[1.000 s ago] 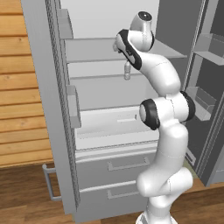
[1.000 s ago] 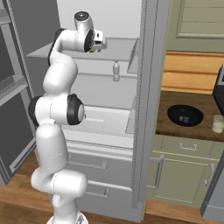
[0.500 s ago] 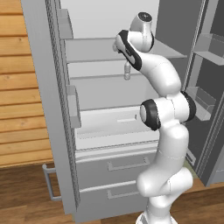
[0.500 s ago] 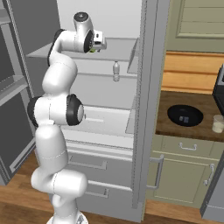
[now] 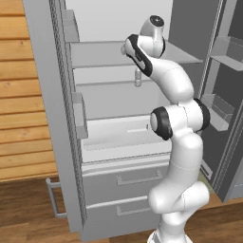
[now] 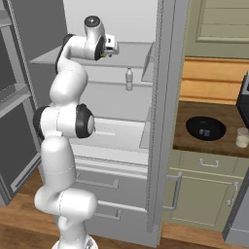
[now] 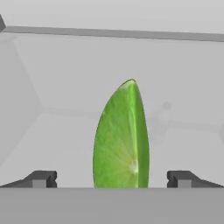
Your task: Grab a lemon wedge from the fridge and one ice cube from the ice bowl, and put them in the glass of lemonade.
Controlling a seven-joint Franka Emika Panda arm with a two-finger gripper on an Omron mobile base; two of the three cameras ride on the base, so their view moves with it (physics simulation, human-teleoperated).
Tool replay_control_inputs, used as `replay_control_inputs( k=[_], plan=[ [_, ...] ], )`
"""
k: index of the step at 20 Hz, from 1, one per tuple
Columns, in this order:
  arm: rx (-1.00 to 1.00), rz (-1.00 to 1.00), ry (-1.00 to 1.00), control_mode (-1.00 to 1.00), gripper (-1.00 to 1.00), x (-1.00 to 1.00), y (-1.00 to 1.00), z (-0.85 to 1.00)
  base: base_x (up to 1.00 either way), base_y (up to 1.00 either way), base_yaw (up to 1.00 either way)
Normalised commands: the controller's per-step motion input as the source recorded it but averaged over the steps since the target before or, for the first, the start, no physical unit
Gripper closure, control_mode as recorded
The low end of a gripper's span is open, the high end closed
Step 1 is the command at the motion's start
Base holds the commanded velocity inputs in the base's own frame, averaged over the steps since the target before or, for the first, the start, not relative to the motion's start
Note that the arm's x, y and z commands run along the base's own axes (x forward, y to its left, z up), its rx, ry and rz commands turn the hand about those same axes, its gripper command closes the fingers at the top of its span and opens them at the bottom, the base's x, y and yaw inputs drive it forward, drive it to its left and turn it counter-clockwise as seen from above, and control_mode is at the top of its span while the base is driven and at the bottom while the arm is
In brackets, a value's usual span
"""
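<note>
**Tool standing wide apart around the lemon wedge on the fridge shelf**

Tool [image 7: 112, 178] fingers are standing far apart in the hand view, one dark tip [image 7: 41, 178] at the lower left of the frame and the other at the lower right, with the lemon wedge [image 7: 121, 139] rising green between them in the lower middle. Neither tip is touching the wedge; pale shelf is showing on both sides of it.

In the left base view the arm is rising from the lower right, bending at a dark elbow in the middle of the frame and reaching up to the top centre, where the hand is pointing into the fridge [image 5: 57, 118] at its upper shelf [image 5: 99, 52]. In the right base view the arm is climbing from the lower left and the tool [image 6: 113, 48] is sitting at the upper left, at the edge of that same shelf.

A small bottle [image 6: 129, 79] is standing on the shelf below, upper middle of the right base view. Both fridge doors are hanging open, and two drawers are showing under the compartment.

At the right of the right base view a dark surface [image 6: 182, 138] is carrying the ice bowl [image 6: 205, 128], and the glass of lemonade [image 6: 241, 137] is standing near it at the right edge. Beige cabinets are sitting below, a wood floor at the bottom, wood planking at the left of the left base view.
</note>
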Motion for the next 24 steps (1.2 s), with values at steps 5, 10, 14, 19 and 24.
replay_control_inputs(
  k=[5,10,14,19,24],
  plan=[
    [0.0,0.0,0.0,-1.0,1.0,0.0,0.0,0.02,0.0,0.0,0.0],
    [0.0,0.0,0.0,-1.0,1.0,0.0,0.0,0.0,0.0,0.0,0.0],
    [0.0,0.0,0.0,-1.0,1.0,0.0,0.0,0.0,0.0,0.0,0.0],
    [0.0,0.0,0.0,-1.0,1.0,-0.27,-0.02,0.0,0.0,0.0,0.0],
    [0.03,0.0,-0.06,-1.0,1.0,-0.92,-0.21,0.0,0.0,0.0,0.0]
  ],
)
